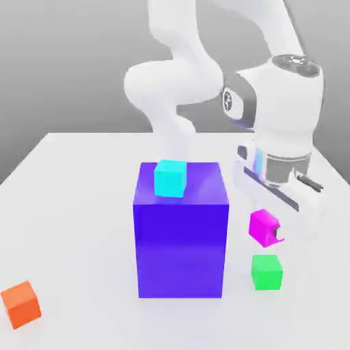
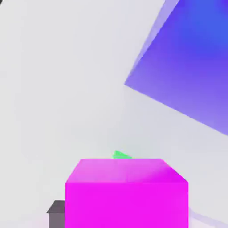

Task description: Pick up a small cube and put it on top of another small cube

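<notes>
On a smooth matte white tabletop (image 1: pixel 75 205) against a plain grey backdrop, the white gripper (image 1: pixel 270 232), right of centre, grasps the small plain magenta cube (image 1: pixel 262 226) aloft, just above the small matte bright green cube (image 1: pixel 266 271) beside a tall glossy purple block (image 1: pixel 181 236).
</notes>
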`<action>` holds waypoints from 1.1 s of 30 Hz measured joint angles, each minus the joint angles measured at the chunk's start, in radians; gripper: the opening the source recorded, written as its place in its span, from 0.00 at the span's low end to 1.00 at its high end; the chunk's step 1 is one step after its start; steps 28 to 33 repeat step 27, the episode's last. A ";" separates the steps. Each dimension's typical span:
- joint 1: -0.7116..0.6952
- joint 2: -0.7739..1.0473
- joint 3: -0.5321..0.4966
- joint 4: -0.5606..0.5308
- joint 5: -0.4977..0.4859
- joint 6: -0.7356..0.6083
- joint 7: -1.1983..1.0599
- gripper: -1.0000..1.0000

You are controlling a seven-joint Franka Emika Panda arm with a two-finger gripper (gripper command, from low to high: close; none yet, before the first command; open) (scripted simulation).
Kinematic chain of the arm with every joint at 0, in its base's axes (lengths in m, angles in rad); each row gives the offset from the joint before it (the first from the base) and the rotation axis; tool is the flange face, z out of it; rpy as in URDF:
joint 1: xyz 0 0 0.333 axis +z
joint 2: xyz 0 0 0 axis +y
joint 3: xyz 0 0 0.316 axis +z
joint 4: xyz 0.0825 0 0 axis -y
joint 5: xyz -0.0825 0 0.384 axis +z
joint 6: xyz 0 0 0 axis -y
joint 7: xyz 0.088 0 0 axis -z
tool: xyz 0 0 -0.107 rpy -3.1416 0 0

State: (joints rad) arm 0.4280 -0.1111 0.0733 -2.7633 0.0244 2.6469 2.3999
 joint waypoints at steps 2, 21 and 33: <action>0.008 0.027 0.010 -0.012 -0.001 0.046 0.019 0.00; 0.021 0.165 -0.001 -0.008 -0.022 0.182 0.040 1.00; 0.024 0.028 -0.003 -0.017 -0.005 0.052 0.029 1.00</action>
